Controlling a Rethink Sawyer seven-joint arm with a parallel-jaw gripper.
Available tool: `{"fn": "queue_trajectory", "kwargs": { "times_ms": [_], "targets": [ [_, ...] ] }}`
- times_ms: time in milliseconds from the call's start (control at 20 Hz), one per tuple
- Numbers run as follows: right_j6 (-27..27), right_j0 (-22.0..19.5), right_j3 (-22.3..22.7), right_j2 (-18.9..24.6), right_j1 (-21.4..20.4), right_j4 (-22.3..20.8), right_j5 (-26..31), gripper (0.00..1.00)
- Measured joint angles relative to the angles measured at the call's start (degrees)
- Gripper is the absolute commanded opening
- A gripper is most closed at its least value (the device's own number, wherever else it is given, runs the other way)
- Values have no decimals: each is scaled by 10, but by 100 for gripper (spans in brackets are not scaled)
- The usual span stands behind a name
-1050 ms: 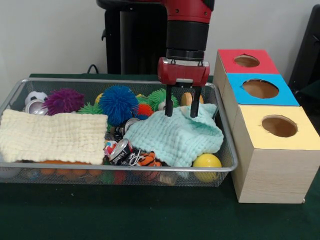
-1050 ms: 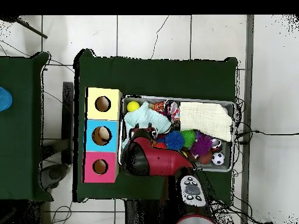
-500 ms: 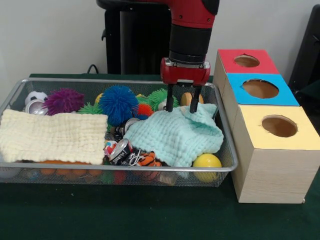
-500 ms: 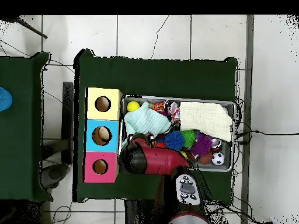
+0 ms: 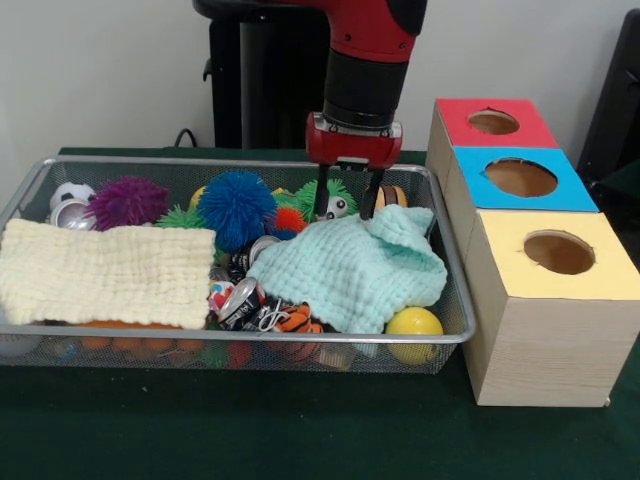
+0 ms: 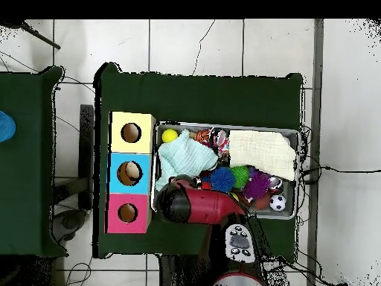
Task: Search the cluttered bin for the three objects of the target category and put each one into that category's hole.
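The bin (image 5: 446,290) is thin wire mesh with a shiny metal rim. Two cloths lie in it: a cream one (image 5: 105,270) and a mint one (image 5: 350,272), both soft, matt and waffle-textured. The blue ball (image 5: 236,207) and purple ball (image 5: 128,202) bristle with rubbery strands. The yellow ball (image 5: 414,328) is smooth and slightly glossy. A crushed can (image 5: 241,300) shows bright metal. The boxes (image 5: 545,330) have pale wood-grain sides and matt coloured tops. The table (image 5: 300,430) wears dull green cloth.

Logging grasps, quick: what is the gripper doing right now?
Gripper: open, holding nothing, above the mint cloth in the bin.
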Motion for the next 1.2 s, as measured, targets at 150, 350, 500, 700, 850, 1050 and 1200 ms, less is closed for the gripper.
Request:
{"fn": "queue_trajectory", "kwargs": {
  "times_ms": [150,350,500,700,850,1050,1200],
  "targets": [
    [0,0,-3,-4,1,0,0,100],
    [0,0,-8,-6,1,0,0,100],
    [0,-1,-11,-6,1,0,-3,100],
    [0,-3,-12,-6,1,0,-8,100],
    [0,-7,-13,-6,1,0,-14,100],
    [0,-17,-13,-4,1,0,-25,100],
    [0,-24,-13,-1,1,0,-35,100]
  ]
}}
